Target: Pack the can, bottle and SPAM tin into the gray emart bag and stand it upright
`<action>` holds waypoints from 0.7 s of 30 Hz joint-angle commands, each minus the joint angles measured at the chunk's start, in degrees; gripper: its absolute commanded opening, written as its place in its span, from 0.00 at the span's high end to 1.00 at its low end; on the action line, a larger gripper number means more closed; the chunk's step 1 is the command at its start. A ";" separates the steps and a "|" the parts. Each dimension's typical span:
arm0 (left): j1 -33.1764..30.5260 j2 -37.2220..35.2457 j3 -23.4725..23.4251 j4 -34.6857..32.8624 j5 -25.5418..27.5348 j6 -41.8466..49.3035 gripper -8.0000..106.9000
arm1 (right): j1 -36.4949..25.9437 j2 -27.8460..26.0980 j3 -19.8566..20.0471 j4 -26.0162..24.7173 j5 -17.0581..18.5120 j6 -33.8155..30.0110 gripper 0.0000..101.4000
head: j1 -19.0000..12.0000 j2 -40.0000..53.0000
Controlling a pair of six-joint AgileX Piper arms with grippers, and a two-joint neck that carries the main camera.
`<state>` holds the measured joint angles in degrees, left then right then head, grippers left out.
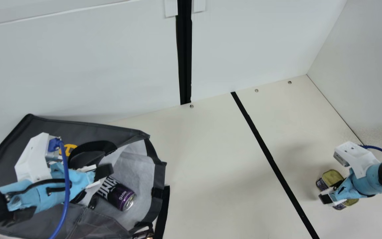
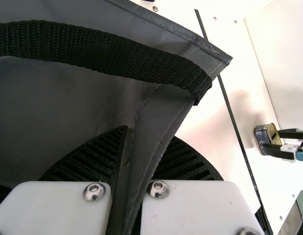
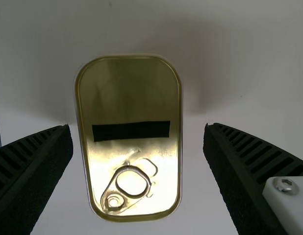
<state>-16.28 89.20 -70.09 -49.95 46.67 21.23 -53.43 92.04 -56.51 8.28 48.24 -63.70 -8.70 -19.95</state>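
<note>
My left gripper [image 1: 99, 182] is at the mouth of the gray bag [image 1: 88, 127] in the main view; in the left wrist view this gripper [image 2: 134, 152] is shut on a fold of the bag's wall [image 2: 159, 117], below a black strap. Inside the bag's pale lining lies the purple can [image 1: 121, 196], tilted. Far to the right, my right gripper [image 1: 332, 194] is over the SPAM tin [image 1: 332, 177], which stands on the table. Seen from the right wrist, the gripper [image 3: 138, 128] is open, one finger on each side of the tin's gold lid [image 3: 132, 105], apart from it.
A black strip [image 1: 270, 157] crosses the cream table [image 1: 211, 166] between bag and tin. White walls [image 1: 111, 66] rise behind and at the right. At the main view's bottom edge, a partly hidden dark object [image 1: 143, 235] lies by the bag's mouth; I cannot tell what it is.
</note>
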 commanded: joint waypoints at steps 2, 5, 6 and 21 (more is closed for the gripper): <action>0.00 0.00 0.00 0.00 0.00 0.00 1.00 | 0.27 0.82 -0.11 0.10 0.03 0.06 0.33 | -1.30 -0.05; 0.00 0.00 0.00 0.00 0.00 0.00 1.00 | 0.37 1.46 -0.22 0.26 0.03 0.05 0.52 | -1.30 -0.05; 0.00 0.00 0.00 0.00 0.00 0.00 1.00 | 0.37 1.60 -0.28 0.33 0.09 0.04 0.59 | -1.30 -0.05; 0.00 0.00 0.00 0.00 0.00 0.00 1.00 | 1.39 -0.44 -1.59 2.73 2.57 -1.07 1.00 | -1.30 -0.05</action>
<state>-16.28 89.20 -70.09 -49.95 46.67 21.23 -52.18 91.93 -58.10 10.81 50.64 -64.78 -8.70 -19.86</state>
